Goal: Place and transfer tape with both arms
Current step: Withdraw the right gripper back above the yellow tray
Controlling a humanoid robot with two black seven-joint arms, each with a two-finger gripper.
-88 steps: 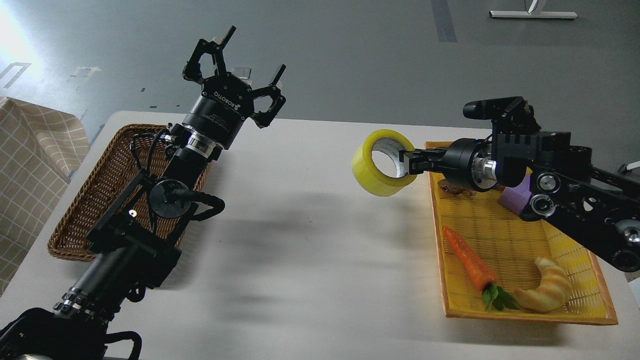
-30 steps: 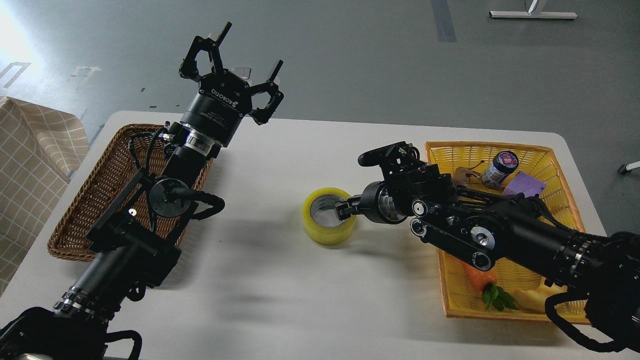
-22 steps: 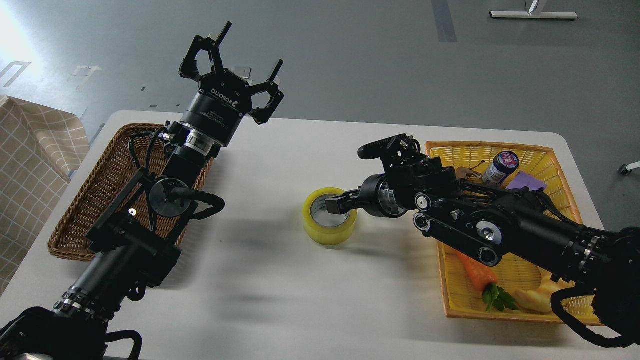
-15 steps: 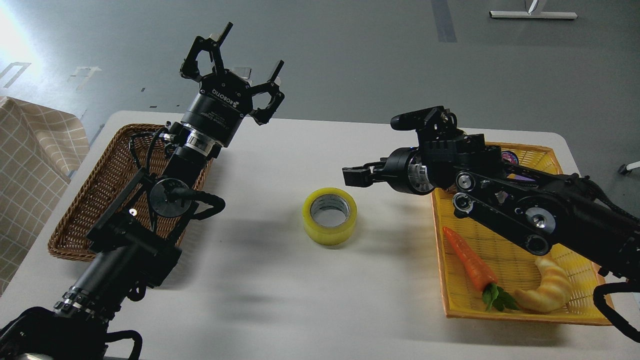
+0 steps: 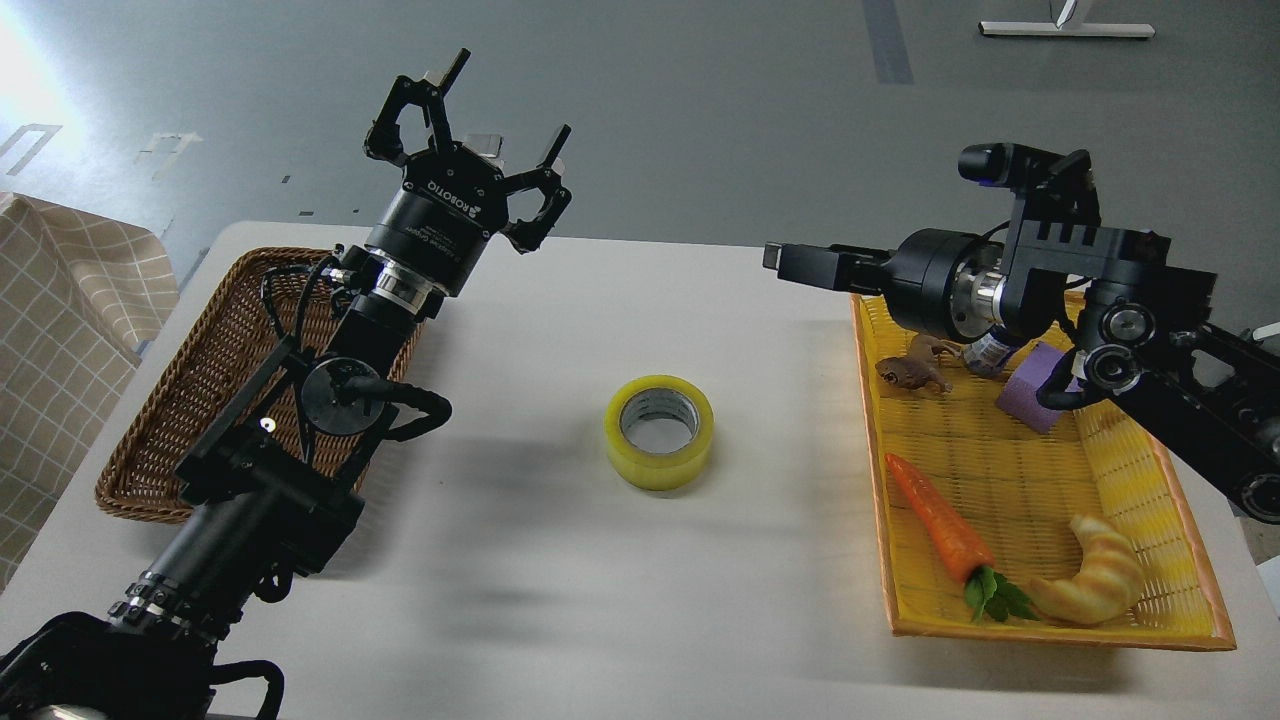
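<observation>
Two baskets [image 5: 215, 370] flank tape [image 5: 659, 432]; nothing blocks it.

We saw the tape [image 5: 659, 432], a wide roll of translucent yellow with a grey-white core, lying flat on its side near the middle of the white table [image 5: 560, 600], its hole facing up, released and well apart from both our arms.
</observation>
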